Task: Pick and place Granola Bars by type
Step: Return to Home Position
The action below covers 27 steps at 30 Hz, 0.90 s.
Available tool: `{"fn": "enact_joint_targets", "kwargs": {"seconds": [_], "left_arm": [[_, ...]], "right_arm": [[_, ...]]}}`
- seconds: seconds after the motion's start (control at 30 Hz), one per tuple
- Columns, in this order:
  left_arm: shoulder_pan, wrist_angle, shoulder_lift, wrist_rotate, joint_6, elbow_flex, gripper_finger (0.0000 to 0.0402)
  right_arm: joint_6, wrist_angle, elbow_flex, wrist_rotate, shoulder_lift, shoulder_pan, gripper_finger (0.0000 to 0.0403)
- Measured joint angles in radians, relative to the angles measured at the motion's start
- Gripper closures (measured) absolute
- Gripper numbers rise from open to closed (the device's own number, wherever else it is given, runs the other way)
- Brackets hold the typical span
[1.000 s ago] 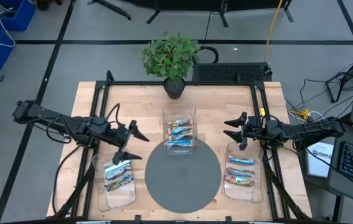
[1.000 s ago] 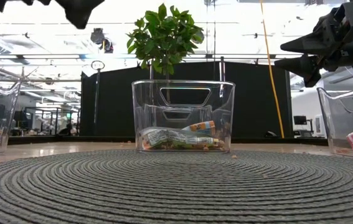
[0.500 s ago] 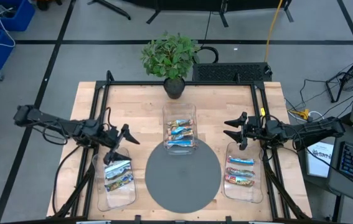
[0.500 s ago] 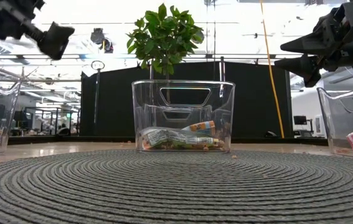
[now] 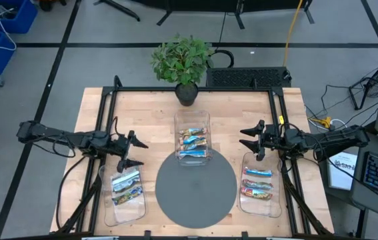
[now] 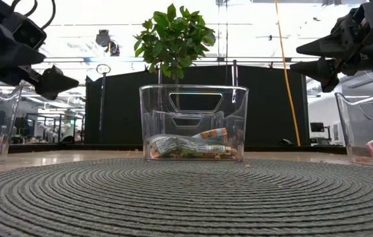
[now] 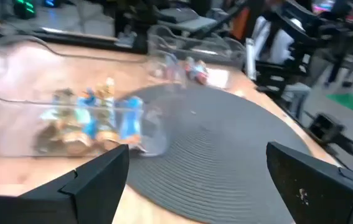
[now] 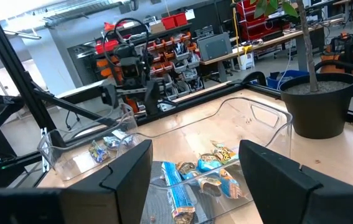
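The left gripper point(image 5: 137, 153) hangs just beyond the far end of the left tray point(image 5: 123, 213), with its fingers spread wide and nothing between them. The right gripper point(image 5: 245, 139) is partly open and empty, near the far end of the right tray point(image 5: 261, 208). Granola Bars point(image 5: 193, 143) lie in these trays and in the middle tray point(image 5: 192, 120).

In the low view the middle tray stands behind the round mat point(image 6: 186, 197), with bars at its bottom.

The left wrist view shows blue-wrapped bars inside a clear tray beside the mat.

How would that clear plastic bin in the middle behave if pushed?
The clear plastic bin probably slides easily: thin walls, only a few wrapped granola bars inside. Its tall upright sides suggest a high push might tip it.
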Motion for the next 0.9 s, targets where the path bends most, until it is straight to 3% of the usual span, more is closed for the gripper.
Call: {"fn": "enact_joint_targets", "kwargs": {"seconds": [0.23,0.37,0.63,0.9], "left_arm": [[0.05,-0.107,-0.195,-0.163,0.02,0.002,0.002],[0.076,-0.107,-0.31,-0.159,0.059,0.003,0.0025],[0.071,-0.1,-0.308,-0.16,0.044,0.002,0.0021],[0.046,-0.068,-0.308,-0.305,0.015,0.0,0.0024]], "right_arm": [[0.0,0.0,0.0,0.0,0.0,0.0,0.017],[0.0,0.0,0.0,0.0,0.0,0.0,0.017],[0.0,0.0,0.0,0.0,0.0,0.0,0.017],[0.0,0.0,0.0,0.0,0.001,0.0,0.017]]}}
